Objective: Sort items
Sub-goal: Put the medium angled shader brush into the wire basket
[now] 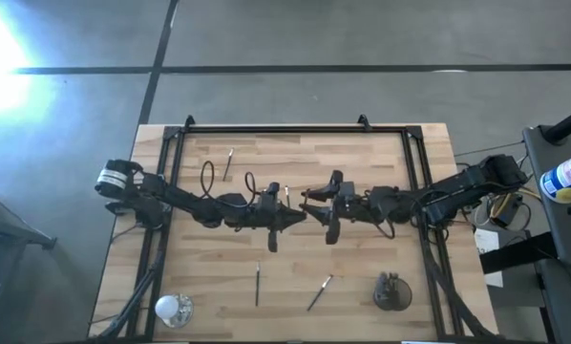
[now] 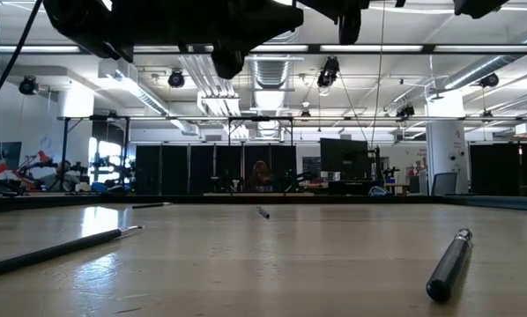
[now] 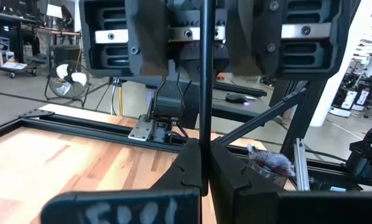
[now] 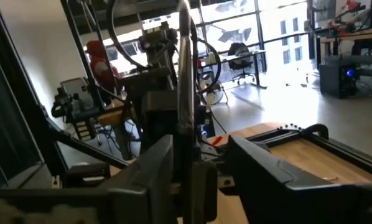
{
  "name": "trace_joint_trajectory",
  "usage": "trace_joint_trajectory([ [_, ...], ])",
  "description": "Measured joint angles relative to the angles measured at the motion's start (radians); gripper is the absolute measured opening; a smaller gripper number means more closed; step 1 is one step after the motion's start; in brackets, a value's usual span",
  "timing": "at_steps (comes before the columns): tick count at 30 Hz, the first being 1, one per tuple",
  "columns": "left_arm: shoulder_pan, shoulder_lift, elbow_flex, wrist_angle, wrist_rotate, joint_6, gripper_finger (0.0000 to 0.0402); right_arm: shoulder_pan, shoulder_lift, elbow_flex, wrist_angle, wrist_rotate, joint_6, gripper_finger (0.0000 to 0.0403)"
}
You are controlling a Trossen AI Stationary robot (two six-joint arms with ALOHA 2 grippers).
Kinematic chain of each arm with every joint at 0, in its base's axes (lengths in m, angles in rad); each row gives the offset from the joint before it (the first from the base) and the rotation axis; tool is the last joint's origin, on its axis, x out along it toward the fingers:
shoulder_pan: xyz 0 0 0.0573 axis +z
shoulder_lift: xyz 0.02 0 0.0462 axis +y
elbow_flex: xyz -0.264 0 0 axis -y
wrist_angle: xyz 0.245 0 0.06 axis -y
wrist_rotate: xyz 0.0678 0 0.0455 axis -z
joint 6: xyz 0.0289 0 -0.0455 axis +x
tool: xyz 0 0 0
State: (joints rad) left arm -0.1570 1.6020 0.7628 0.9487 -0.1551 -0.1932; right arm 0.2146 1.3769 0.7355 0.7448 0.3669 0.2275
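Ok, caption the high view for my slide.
Both grippers, left and right, meet mid-table over one stick; four more sticks lie loose, cups at the near edge.

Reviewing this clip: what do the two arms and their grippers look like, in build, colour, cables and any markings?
Both arms are black and jointed. Loose black cables loop off the left arm; its base joint is wrapped in white. The left gripper has blocky black fingers and a scrawled pale marking below. The right gripper has matching angular black fingers.

Both arms black w/ looped cables; left arm (image 1: 171,199) has white wrist band.
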Motion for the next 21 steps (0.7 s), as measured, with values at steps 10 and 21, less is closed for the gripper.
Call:
trace_joint_trajectory([
  [10,0.001,0.0,0.0,-0.015,-0.02,-0.028,0.0015,0.008,-0.023,0.011,-0.017,0.003,-0.024,0.0019],
  [21,0.003,0.0,-0.001,-0.095,-0.059,-0.073,0.0091,0.159,-0.254,0.011,-0.404,0.28,0.022,0.0015],
])
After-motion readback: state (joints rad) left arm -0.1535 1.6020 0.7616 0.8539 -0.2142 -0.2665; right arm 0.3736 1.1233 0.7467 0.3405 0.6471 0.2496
